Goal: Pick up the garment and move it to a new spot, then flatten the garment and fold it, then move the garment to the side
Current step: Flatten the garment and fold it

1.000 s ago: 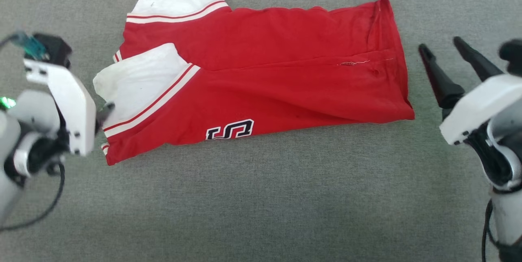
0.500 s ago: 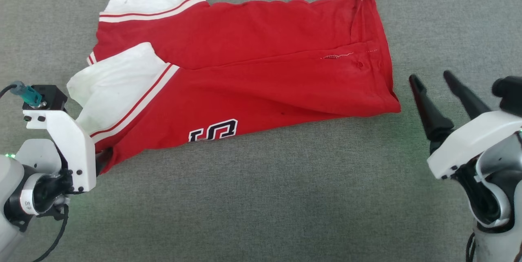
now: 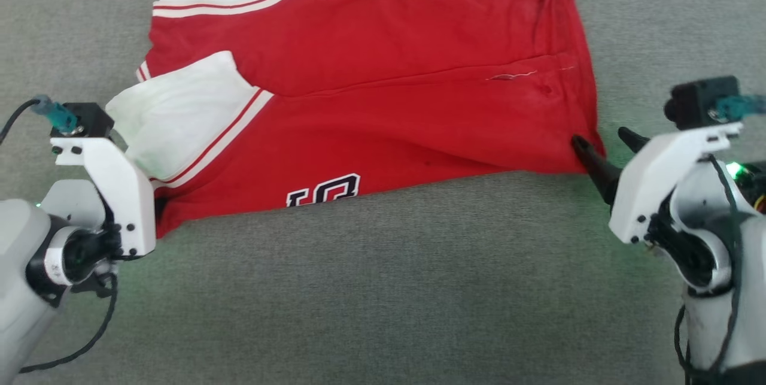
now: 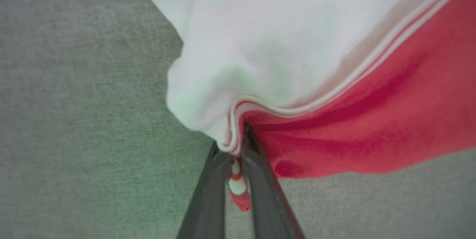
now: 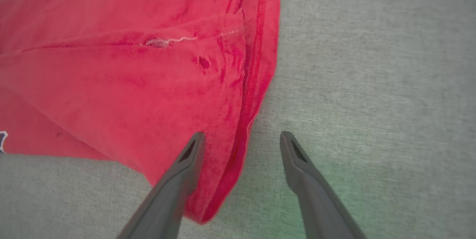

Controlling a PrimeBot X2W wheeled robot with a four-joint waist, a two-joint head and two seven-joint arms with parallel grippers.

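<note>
The garment [image 3: 389, 115] lies folded lengthwise on the grey cloth surface, a red body with white sleeves at the left and part of a black print at its near edge. My left gripper [image 3: 159, 210] is at its near left corner, mostly hidden behind the white wrist plate. In the left wrist view my left gripper [image 4: 232, 142] is shut on the striped trim where the white sleeve meets the red of the garment [image 4: 372, 120]. My right gripper [image 3: 600, 136] stands open at the near right hem corner. In the right wrist view my right gripper [image 5: 241, 135] straddles the hem of the garment [image 5: 130, 83].
The grey fabric surface [image 3: 383, 289] spreads on all sides of the shirt, with wide room toward me. A small hole and a loose white thread [image 5: 171, 40] mark the red cloth near the hem.
My left gripper has closed on the shirt's near left corner. The right gripper has swung in from the right to the hem corner, still open. The head camera has shifted a little.
</note>
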